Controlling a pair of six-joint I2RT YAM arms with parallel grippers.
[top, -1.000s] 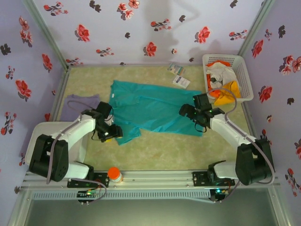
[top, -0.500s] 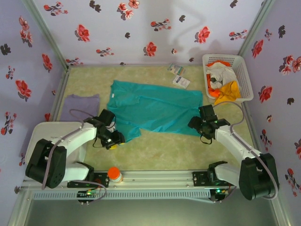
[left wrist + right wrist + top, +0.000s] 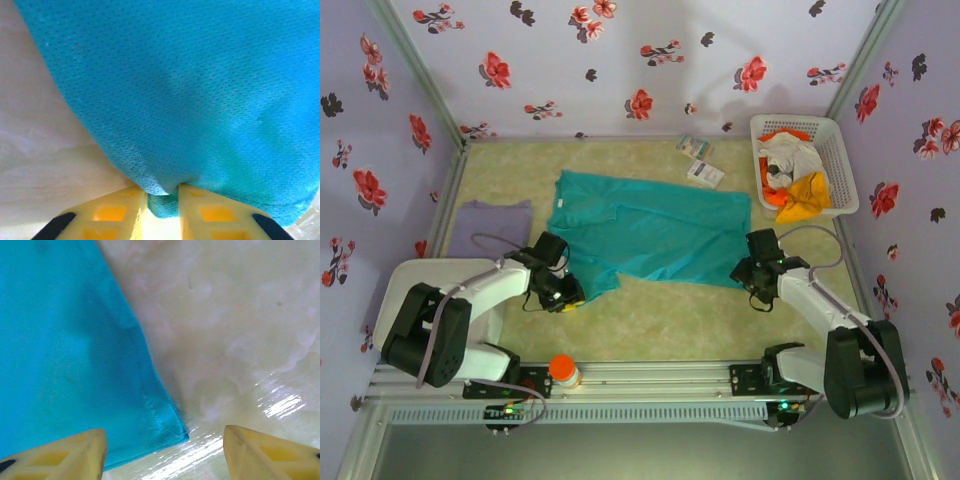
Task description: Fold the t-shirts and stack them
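**A:** What has the left gripper [image 3: 162, 194] got?

**B:** Its fingers are pinched on a tuck of the teal shirt [image 3: 650, 230], at the near corner farthest from the basket [image 3: 842, 160]. The grip looks shallow, with little cloth between the pads.

**A:** And the right gripper [image 3: 163, 436]?

**B:** Its fingers are wide apart and empty, straddling the shirt's other near corner, the hem corner on the basket side. The shirt itself lies spread flat, left of the basket and a little nearer the arms.

**A:** So the right side's grab comes next?

**B:** I'd say so. Drop straight down so one finger slides under the hem and the other lands on top. Close well in from the edge, because a thin bite will slip. Then raise both corners together and level, and carry the near edge across. Uneven heights would skew the fold.

**A:** Anything in the way?

**B:** The purple shirt [image 3: 492, 222] lies beyond the teal one, farthest from the basket. Don't drag the fold over it.
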